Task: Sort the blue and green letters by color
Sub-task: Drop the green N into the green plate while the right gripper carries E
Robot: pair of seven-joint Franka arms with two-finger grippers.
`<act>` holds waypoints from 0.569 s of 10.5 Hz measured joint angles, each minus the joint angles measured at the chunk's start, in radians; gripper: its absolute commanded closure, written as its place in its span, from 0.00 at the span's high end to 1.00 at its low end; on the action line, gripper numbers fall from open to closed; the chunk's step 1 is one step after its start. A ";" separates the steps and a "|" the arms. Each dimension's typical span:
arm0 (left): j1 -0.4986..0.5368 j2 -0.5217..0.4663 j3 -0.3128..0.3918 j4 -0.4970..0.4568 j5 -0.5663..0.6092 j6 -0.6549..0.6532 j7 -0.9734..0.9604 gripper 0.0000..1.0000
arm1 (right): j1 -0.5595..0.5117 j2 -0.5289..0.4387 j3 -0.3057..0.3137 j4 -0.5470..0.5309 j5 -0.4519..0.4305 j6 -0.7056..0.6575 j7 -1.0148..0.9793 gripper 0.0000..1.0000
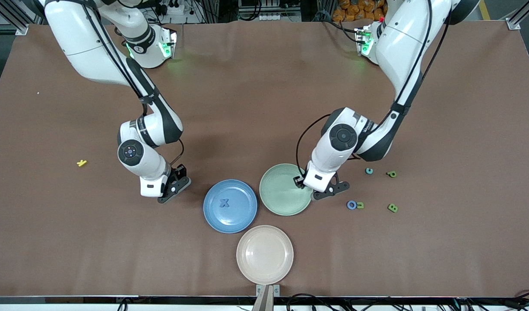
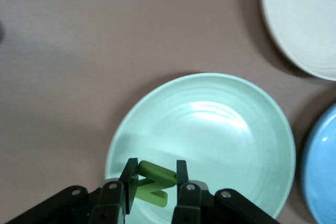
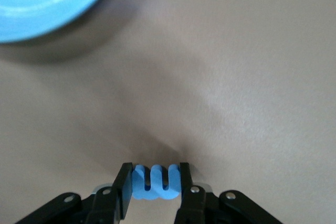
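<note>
blue letter x [image 1: 223, 203] on blue plate [image 1: 242, 220], no other readable text on it

Blue X [image 1: 224, 203] flat in blue plate [image 1: 212, 214]; green N [image 2: 152, 183] and blue E [image 3: 155, 183] pinched btwn fingers.

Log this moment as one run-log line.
left gripper: shut on green N, over green plate | right gripper: shut on blue E, at table beside blue plate

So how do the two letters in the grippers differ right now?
Colour: the left gripper is shut on a green N, the right gripper on a blue E.

Place: the green N is over the green plate's rim; the blue E is at the bare table, short of the blue plate.

Shape: the N is a zigzag, the E a comb of prongs.

Shared: both are small and pinched between two fingers.
</note>
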State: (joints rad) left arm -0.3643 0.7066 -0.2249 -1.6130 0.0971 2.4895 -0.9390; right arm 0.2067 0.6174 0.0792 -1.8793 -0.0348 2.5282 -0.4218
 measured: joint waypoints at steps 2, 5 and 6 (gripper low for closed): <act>-0.023 0.038 0.000 0.044 0.000 0.058 0.000 1.00 | 0.001 0.000 0.006 0.065 0.104 -0.060 0.000 0.00; -0.023 0.041 0.008 0.084 0.001 0.093 0.021 1.00 | -0.003 0.009 0.005 0.202 0.432 -0.152 -0.005 0.00; -0.012 0.040 0.015 0.094 0.004 0.094 0.074 1.00 | 0.000 0.019 0.007 0.239 0.497 -0.157 -0.005 0.00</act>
State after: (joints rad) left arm -0.3765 0.7463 -0.2095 -1.5190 0.1009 2.5831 -0.8652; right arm 0.2070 0.6362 0.0861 -1.6401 0.4625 2.3717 -0.4267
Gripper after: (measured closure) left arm 0.000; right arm 0.604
